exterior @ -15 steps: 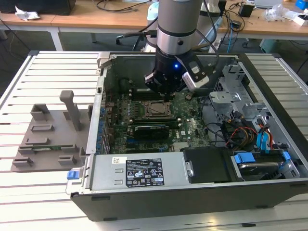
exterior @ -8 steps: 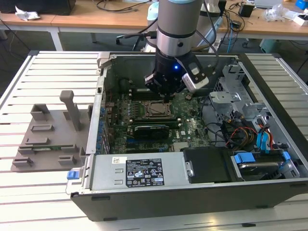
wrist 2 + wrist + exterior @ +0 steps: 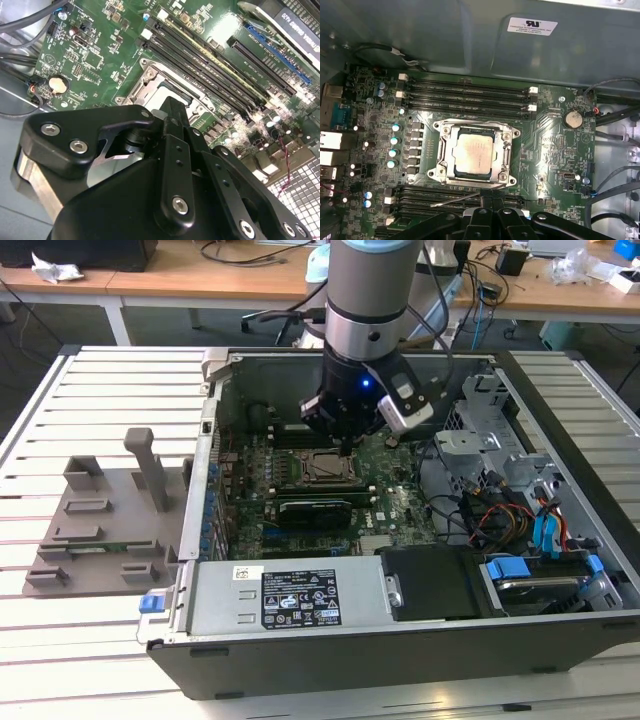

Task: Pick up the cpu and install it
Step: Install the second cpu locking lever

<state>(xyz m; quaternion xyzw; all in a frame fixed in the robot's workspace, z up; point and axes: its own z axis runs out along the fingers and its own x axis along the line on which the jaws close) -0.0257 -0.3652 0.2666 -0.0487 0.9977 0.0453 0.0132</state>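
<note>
Fingers: together. In both wrist views the gripper's [image 3: 172,112] black fingertips meet with no real gap; in the exterior view the gripper [image 3: 347,445] tip is a single narrow dark point over the board. Nothing visibly held.

Cpu [image 3: 475,152] sits flat in the socket [image 3: 476,154] on the motherboard [image 3: 555,150], silver top up, square to the metal frame, near the gripper [image 3: 487,197] tip but apart from it. In the second wrist view the linkage hides most of the cpu [image 3: 172,92], only a pale corner showing inside the socket [image 3: 150,80]. In the exterior view the socket [image 3: 318,468] lies just below the tip.

Outward: ram slots [image 3: 465,92] flank the socket, coin cell [image 3: 574,119] nearby, all inside the open case [image 3: 400,640]. Grey tray [image 3: 100,530] lies well apart at the exterior view's left.
</note>
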